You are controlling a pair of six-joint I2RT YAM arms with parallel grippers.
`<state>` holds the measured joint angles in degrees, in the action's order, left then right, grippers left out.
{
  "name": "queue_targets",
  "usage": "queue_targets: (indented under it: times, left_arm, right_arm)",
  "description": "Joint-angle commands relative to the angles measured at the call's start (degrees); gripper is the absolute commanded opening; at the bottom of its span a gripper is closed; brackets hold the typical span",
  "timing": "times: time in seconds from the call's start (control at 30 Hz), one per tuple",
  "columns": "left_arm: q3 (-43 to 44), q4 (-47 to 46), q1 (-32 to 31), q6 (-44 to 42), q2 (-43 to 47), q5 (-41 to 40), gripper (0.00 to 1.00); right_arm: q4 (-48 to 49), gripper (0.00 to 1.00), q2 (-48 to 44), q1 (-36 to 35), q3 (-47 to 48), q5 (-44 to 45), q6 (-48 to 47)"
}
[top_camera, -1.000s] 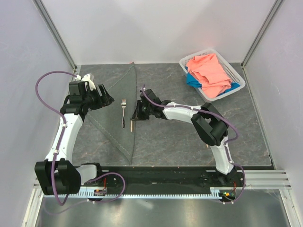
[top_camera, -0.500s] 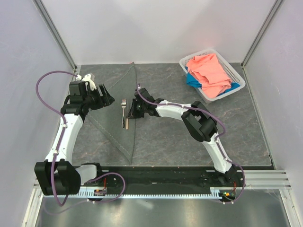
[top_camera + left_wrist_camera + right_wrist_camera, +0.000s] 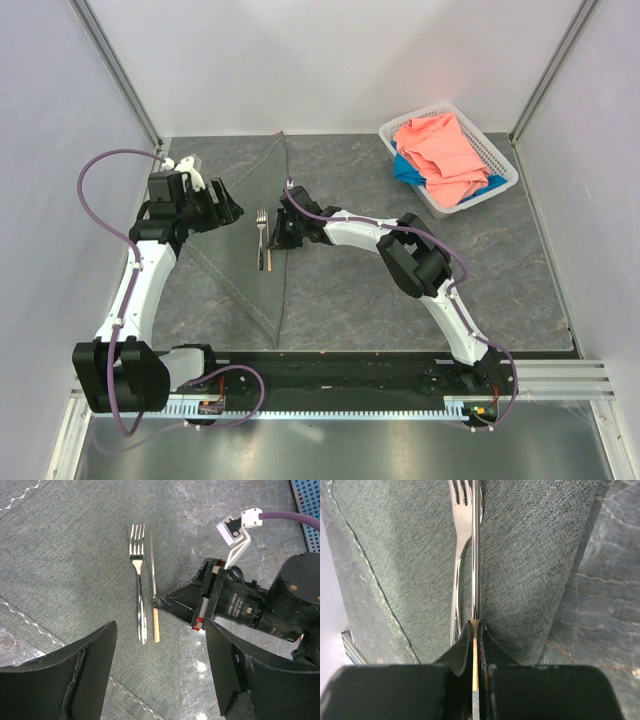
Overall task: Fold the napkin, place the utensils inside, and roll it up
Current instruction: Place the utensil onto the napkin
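Bench point(image 3: 500, 280): grey marbled top, walled in white.
Napkin point(image 3: 235, 235): folded into a triangle, left of centre.
Fork point(image 3: 261, 226): laid on the Napkin, tines toward the far edge.
Chopstick point(image 3: 153, 570): just beside the Fork, pinched by the clenched right hand point(image 3: 475, 627).
Left hand point(image 3: 228, 208): released, held over the Napkin's left edge.

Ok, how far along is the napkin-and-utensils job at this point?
Done: the napkin lies folded into a triangle with the fork resting on it. In hand: the right gripper is shut on a chopstick, holding it alongside the fork; the left gripper hangs open near the napkin's left corner. Left: releasing the chopstick and rolling the napkin up; nothing is rolled yet.
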<state>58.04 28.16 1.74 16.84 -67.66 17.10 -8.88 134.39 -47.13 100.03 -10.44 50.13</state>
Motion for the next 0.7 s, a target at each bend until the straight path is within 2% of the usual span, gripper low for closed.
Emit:
queue_targets:
  times: [0.0,0.57,0.67]
  left_arm:
    - [0.2,-1.6,-0.4,0.4,1.5,1.1,0.79]
    - [0.2,-1.4,-1.0,0.2,1.5,0.6,0.79]
    - [0.2,-1.4,-1.0,0.1,1.5,0.6,0.79]
  right_arm:
    - [-1.2,0.0,1.8,0.0,3.1,0.7,-1.1]
    - [-1.4,0.0,2.6,0.2,4.5,3.0,0.4]
    - [-1.4,0.07,2.5,0.3,4.6,2.4,0.4]
